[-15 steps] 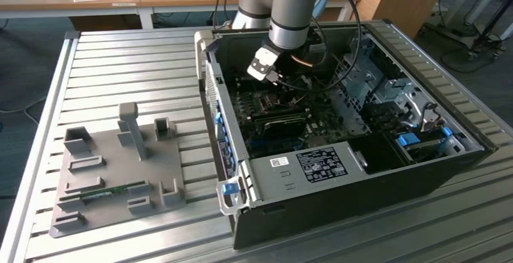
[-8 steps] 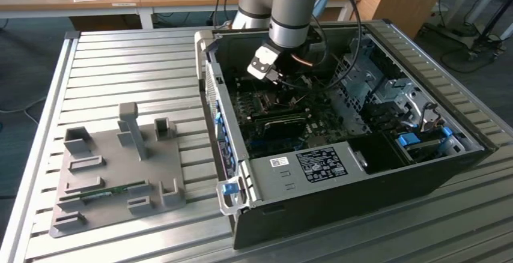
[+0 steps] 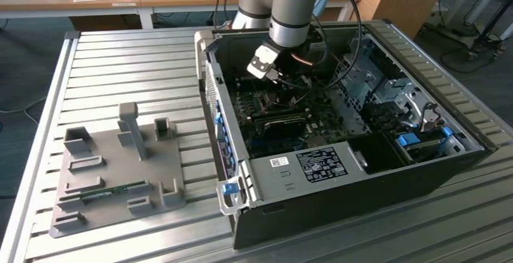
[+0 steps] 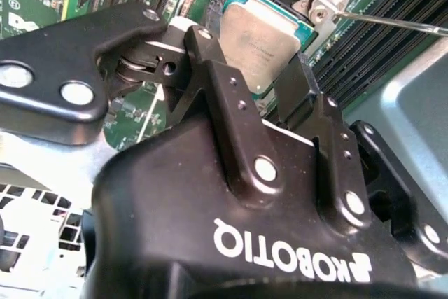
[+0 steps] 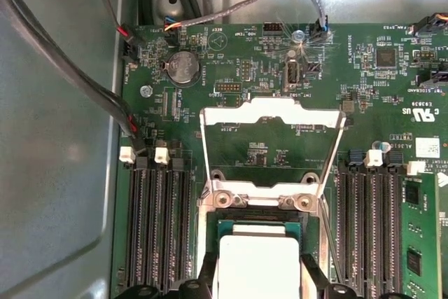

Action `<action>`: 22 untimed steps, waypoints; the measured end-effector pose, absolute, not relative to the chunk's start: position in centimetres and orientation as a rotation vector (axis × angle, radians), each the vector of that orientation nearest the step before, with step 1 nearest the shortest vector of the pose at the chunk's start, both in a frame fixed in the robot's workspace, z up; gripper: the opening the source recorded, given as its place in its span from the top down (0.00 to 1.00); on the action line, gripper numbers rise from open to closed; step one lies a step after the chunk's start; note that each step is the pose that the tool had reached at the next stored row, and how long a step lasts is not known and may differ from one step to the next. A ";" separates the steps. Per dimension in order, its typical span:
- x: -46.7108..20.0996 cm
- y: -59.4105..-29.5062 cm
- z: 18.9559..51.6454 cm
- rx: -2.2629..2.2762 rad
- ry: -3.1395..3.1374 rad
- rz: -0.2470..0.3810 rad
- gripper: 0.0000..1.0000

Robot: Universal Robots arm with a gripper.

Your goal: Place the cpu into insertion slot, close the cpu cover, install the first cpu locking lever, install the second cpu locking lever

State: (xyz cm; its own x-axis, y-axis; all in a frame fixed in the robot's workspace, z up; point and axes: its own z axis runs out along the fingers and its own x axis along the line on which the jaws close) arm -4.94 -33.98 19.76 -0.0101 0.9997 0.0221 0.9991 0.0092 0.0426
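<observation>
Hidden first. In the second wrist view my fingers cover only the edges of the cpu [image 4: 257, 29]. In the first wrist view the picture edge cuts the cpu off, so only its far part is in shot. In the exterior view my wrist covers the spot I work at, and the board around it is too dark to read. I can't tell if the cpu is fully seated or just above the socket floor.

Hand: fingers [image 4: 210, 68] parted to cpu width, one against each of two opposite edges, so I have hold of the cpu. It sits square over the insertion slot [image 5: 245, 213], inside the rim.

The cpu cover [image 5: 274, 110] is swung open, away from the slot and over the green motherboard [image 5: 231, 47], with its hinge just beside the slot. A thin locking lever [image 4: 392, 22] runs free past one slot corner. Black memory slots [image 5: 157, 229] flank the socket on both sides. A green memory stick [image 5: 418, 243] stands in an outer one.

Pose: arm [image 3: 292, 5] comes down from the top of the exterior view, wrist pointing down into the open computer case [image 3: 400, 173] on the slatted table [image 3: 120, 65]. A grey fixture tray [image 3: 112, 155] lies beside the case, on the exterior view's left.
</observation>
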 end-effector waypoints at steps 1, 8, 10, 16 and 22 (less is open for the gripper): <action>-4.9 -34.0 19.8 2.203 2.218 0.072 0.46; -4.9 -34.0 19.6 2.206 2.215 0.072 0.46; -4.9 -34.0 19.6 2.206 2.215 0.071 0.46; -4.9 -34.0 19.5 2.206 2.215 0.072 0.46; -4.8 -34.0 19.4 2.206 2.215 0.072 0.46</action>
State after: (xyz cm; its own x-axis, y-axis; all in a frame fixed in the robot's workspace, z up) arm -4.85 -34.05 19.44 -0.0045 0.9997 0.0221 0.9991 0.0036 0.0425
